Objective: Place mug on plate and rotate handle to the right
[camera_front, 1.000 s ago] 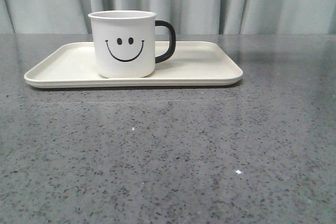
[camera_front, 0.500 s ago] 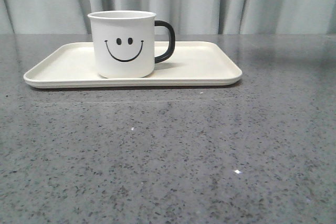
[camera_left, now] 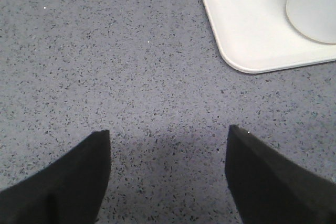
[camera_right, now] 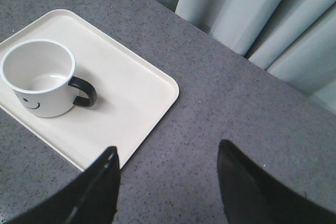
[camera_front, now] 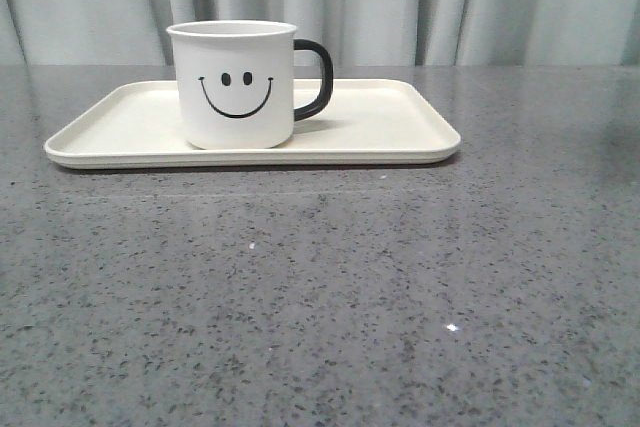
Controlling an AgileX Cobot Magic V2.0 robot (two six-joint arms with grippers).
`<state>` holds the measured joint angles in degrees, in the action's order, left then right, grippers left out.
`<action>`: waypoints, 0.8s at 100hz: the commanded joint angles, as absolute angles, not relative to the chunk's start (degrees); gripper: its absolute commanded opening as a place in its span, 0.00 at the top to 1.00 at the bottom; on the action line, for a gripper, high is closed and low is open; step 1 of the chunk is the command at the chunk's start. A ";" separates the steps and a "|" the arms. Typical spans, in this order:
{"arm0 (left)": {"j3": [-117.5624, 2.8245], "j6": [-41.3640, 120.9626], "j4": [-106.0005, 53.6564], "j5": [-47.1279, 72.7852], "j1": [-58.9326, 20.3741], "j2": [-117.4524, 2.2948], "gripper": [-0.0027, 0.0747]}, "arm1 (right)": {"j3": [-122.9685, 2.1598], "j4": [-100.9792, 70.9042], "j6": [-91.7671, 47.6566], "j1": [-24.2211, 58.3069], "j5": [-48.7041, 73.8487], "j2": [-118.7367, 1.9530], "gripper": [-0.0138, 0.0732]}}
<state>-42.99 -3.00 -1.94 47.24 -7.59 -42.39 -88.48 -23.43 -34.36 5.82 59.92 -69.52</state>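
The mug point(camera_front: 232, 83) stands upright on the plate point(camera_front: 380, 132), left of its middle, smiley face forward and handle point(camera_front: 314, 78) pointing right. Across the last second nothing on the table point(camera_front: 320, 287) has shifted beyond a slight jitter, so the task looks finished. The left claw point(camera_left: 167, 174) hangs wide open and empty above bare table near the plate's corner. The right claw point(camera_right: 167, 182) is likewise spread and empty, high and well clear of the mug.

The plate point(camera_front: 400, 127) with the mug point(camera_front: 235, 82) has stayed in place.
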 commanded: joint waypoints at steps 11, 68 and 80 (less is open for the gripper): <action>-44.42 -3.11 -2.44 43.57 -7.47 -42.22 0.37 | -75.22 -23.42 -33.57 2.69 49.19 -59.10 0.35; -44.42 -3.11 -2.44 43.57 -7.47 -42.22 0.37 | -41.17 -23.42 -26.79 -0.40 39.42 -34.15 0.35; -44.42 -3.11 -2.44 43.57 -7.47 -42.22 0.37 | -38.73 -23.42 -26.31 -0.40 39.80 -31.10 0.35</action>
